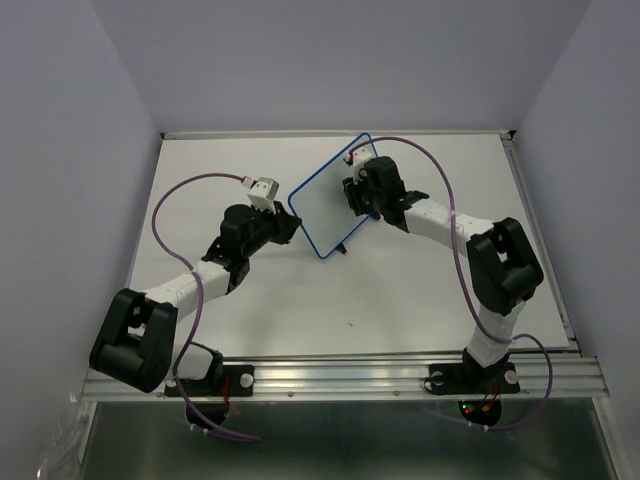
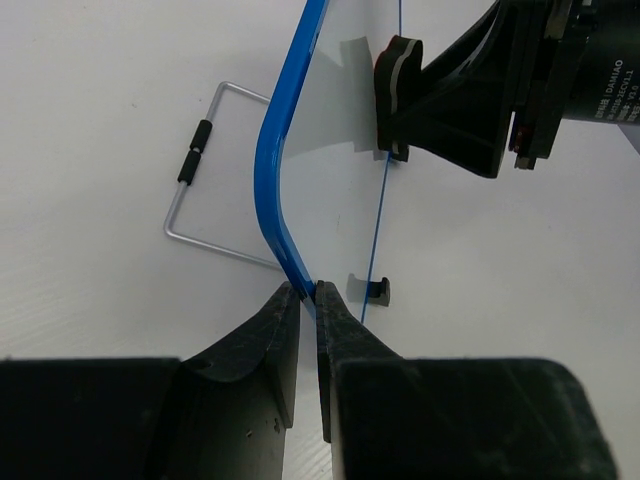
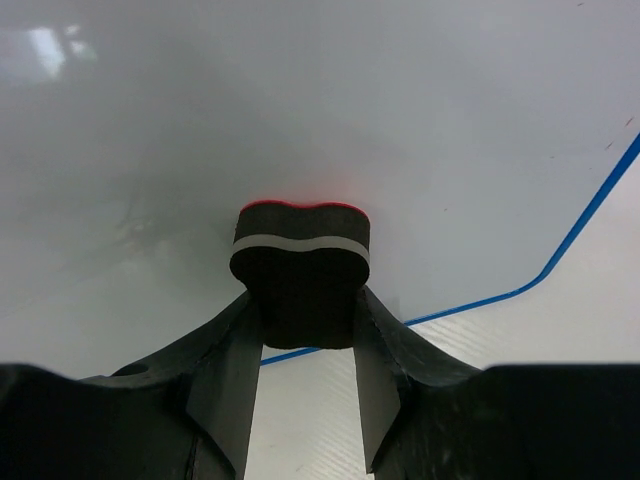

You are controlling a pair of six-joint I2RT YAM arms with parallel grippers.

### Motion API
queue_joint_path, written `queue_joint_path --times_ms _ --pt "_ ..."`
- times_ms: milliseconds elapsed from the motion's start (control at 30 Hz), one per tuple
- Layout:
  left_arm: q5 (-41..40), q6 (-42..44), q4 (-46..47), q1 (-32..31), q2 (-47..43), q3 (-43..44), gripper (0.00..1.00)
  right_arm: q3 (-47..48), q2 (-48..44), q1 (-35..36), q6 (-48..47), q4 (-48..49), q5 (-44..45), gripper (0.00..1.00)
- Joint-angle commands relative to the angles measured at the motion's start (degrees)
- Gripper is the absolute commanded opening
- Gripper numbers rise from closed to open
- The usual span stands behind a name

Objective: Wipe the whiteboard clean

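Note:
The whiteboard (image 1: 328,192), white with a thin blue frame, stands tilted near the table's middle back. My left gripper (image 1: 291,222) is shut on its blue frame (image 2: 272,170) at the lower left corner. My right gripper (image 1: 358,195) is shut on a black eraser block (image 3: 300,262) with a grey stripe and red face, pressed against the board surface (image 3: 330,110). The eraser also shows in the left wrist view (image 2: 397,95). The board surface looks clean; no writing shows.
A bent wire stand with a black sleeve (image 2: 197,150) shows behind the board in the left wrist view. Two small black feet sit under the board. White walls enclose the table on three sides; a metal rail (image 1: 340,375) runs along the near edge.

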Motion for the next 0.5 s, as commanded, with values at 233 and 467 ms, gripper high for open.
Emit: queue_joint_path --times_ms 233,467 --pt "0.2 1.8 -1.5 -0.9 0.6 0.1 0.00 -2.2 -1.5 7.5 0.9 -1.5 -9.2 0.01" --pt "0.1 2.0 -1.7 -0.9 0.6 0.2 0.00 2.0 1.2 1.2 0.1 -3.0 -4.3 0.01"
